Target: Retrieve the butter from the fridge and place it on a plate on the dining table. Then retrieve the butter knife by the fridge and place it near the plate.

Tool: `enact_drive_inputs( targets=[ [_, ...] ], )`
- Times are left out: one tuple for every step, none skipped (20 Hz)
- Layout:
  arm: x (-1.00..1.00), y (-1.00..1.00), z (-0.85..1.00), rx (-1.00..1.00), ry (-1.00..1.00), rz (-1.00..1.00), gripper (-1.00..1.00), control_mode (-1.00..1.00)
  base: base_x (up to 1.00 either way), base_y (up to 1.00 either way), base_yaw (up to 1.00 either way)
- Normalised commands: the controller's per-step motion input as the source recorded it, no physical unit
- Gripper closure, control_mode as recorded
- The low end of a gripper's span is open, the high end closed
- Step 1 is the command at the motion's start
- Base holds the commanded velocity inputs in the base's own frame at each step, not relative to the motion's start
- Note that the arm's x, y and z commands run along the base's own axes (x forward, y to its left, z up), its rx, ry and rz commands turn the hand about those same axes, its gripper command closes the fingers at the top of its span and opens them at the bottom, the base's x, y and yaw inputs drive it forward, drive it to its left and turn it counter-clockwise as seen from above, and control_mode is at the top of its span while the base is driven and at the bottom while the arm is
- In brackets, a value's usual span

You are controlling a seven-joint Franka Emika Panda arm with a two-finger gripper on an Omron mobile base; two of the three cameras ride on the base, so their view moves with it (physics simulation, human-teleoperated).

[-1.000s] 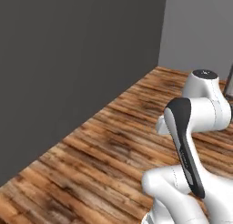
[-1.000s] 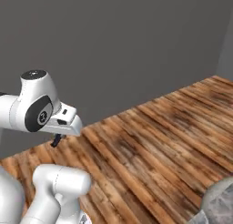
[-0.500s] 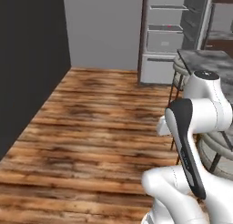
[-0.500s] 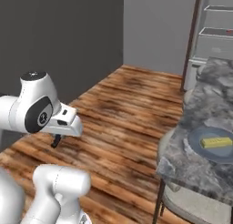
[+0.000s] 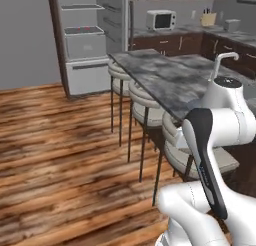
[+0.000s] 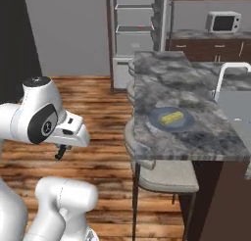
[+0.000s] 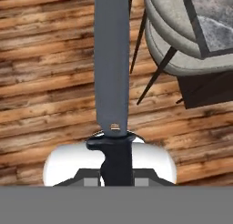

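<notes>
In the hand view my gripper [image 7: 116, 173] is shut on the butter knife [image 7: 111, 59], whose long grey blade runs up the view from a dark handle, over the wooden floor. Low beside the arm, left of the island, the gripper [image 6: 60, 151] also shows in the right base view. The butter [image 6: 171, 118], a pale-yellow stick, lies on the round blue-grey plate [image 6: 158, 122] near the front of the dining table [image 6: 166, 78]. The fridge [image 6: 135, 34] stands open at the back, its grey shelves showing, and is seen again [image 5: 85, 40] beyond the dining table [image 5: 170, 80].
Round beige stools [image 5: 140, 95] line the island's near side, with one stool [image 7: 182, 41] close to the hand. A white faucet [image 6: 228, 76] and sink sit at the island's right. A microwave [image 5: 161, 20] rests on the back counter. Open wooden floor [image 5: 60, 140] lies to the left.
The whole scene has swung sideways with the base: the dark wall has given way to the fridge, island and plate with butter. The arm's pose looks unchanged.
</notes>
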Motion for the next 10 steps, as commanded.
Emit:
enact_drive_inputs(
  targets=[
    [0.00,0.00,0.00,0.00,0.00,0.00,1.00,1.00,0.00,0.58,-0.71],
    [0.00,0.00,0.00,0.00,0.00,0.00,1.00,1.00,0.00,0.62,-0.70],
    [0.00,0.00,0.00,0.00,0.00,0.00,1.00,1.00,0.00,0.62,-0.70],
    [0.00,0.00,0.00,0.00,0.00,0.00,1.00,1.00,0.00,0.65,-0.69],
    [0.00,0.00,0.00,0.00,0.00,0.00,1.00,1.00,0.08,0.69,-0.68],
    [0.00,0.00,0.00,0.00,0.00,0.00,1.00,1.00,0.09,0.71,-0.67],
    [0.00,0.00,0.00,0.00,0.00,0.00,1.00,1.00,0.12,0.69,-0.68],
    [0.00,0.00,0.00,0.00,0.00,0.00,1.00,1.00,0.11,0.65,-0.69],
    [0.00,0.00,0.00,0.00,0.00,0.00,1.00,1.00,0.10,0.57,-0.72],
    [0.00,0.00,0.00,0.00,0.00,0.00,1.00,1.00,0.10,0.54,-0.73]
  ],
)
